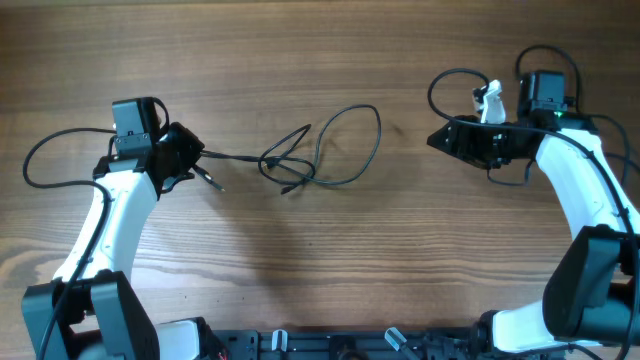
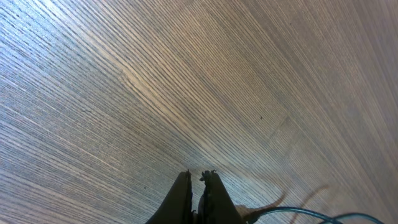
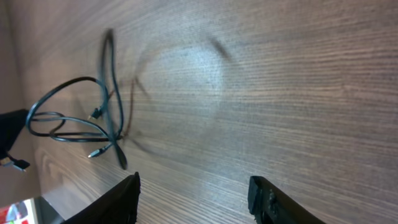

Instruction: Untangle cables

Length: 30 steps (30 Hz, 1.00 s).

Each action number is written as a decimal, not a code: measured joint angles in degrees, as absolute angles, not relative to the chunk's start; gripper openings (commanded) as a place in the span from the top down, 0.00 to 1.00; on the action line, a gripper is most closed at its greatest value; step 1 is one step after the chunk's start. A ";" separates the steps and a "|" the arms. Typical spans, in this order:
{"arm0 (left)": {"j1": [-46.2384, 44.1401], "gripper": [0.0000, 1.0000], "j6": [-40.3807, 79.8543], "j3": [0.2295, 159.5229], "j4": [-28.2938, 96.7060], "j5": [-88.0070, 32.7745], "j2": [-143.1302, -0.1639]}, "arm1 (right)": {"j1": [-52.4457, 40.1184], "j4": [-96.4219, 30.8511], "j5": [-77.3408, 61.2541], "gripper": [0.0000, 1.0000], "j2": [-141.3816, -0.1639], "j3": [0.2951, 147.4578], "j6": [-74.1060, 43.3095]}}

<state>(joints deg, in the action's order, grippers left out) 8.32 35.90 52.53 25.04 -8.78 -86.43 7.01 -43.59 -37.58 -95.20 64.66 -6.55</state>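
Note:
The cables (image 1: 272, 162) hang in the air over the middle of the wooden table as a small knot, with one wide loop (image 1: 378, 130) spreading right. One strand runs taut from the knot to my left gripper (image 1: 201, 154), which is shut on it, and a short tail with a plug (image 1: 216, 186) hangs just below. In the left wrist view the fingers (image 2: 198, 177) are pressed together, and the cable (image 2: 277, 210) leaves beside the right finger. My right gripper (image 1: 437, 140) stands open and empty, right of the loop. In its wrist view (image 3: 194, 186) the cables (image 3: 115, 112) are far left.
Thicker black wires of the arms curl at the far left (image 1: 45, 150) and above the right gripper (image 1: 450, 78). A white part (image 1: 490, 100) sits on the right wrist. Both arm bases (image 1: 300, 345) line the front edge of the table.

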 measured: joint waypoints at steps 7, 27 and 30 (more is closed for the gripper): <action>8.34 0.96 35.90 52.53 25.02 -8.75 -86.43 | -9.32 -40.07 -37.01 0.40 -95.20 64.69 -8.54; 8.34 0.96 35.90 52.51 24.82 -8.84 -86.48 | -40.42 0.49 -24.93 0.19 -106.00 65.14 -49.80; 8.32 0.96 35.90 52.49 24.82 -8.84 -86.48 | -40.42 5.69 -22.90 0.26 -108.12 65.14 -52.51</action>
<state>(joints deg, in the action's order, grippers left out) 8.32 35.90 52.49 24.82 -8.84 -86.48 -40.42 5.69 -22.90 -108.12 65.14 -52.51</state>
